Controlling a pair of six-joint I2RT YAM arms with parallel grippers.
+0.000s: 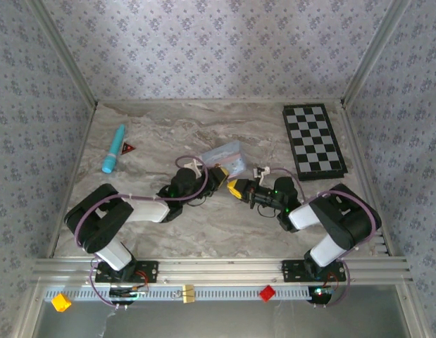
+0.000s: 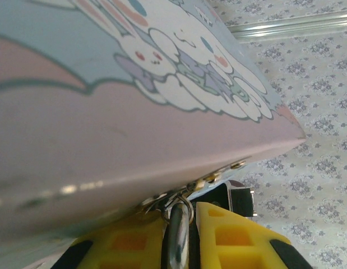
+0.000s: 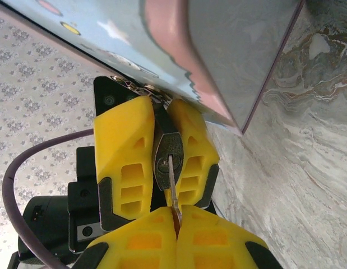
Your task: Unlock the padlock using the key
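Padlock (image 3: 163,147) sits near the middle of the tabletop (image 3: 308,168), between the two arms, hung from the metal clasp (image 2: 215,175) on the edge of the pale blue cartoon tin (image 2: 134,140). Your left pincer (image 2: 179,216) is pinching it, one yellow finger on each side of the small dark body. In the right wrist view the lock's keyhole face is turned toward the right arm.

Your right pincer (image 3: 174,216) is pressed together on the key (image 3: 172,185). Its thin blade runs straight up from the fingertips into the slot. You cannot tell from these views whether the blade is fully seated.

The step in hand looks like the turn of the key. To do it well, give a gentle push along the blade first. Then roll the right wrist about the blade's own line, without swinging the arm sideways. Keep the left grip firm so the lock body does not spin with the key.

The blade is thin and held only at its end, so it could slip or bend if you twist off-axis. The tin rests against the lock and may shift or tip if you pull. Keep both arms at the same height while turning.
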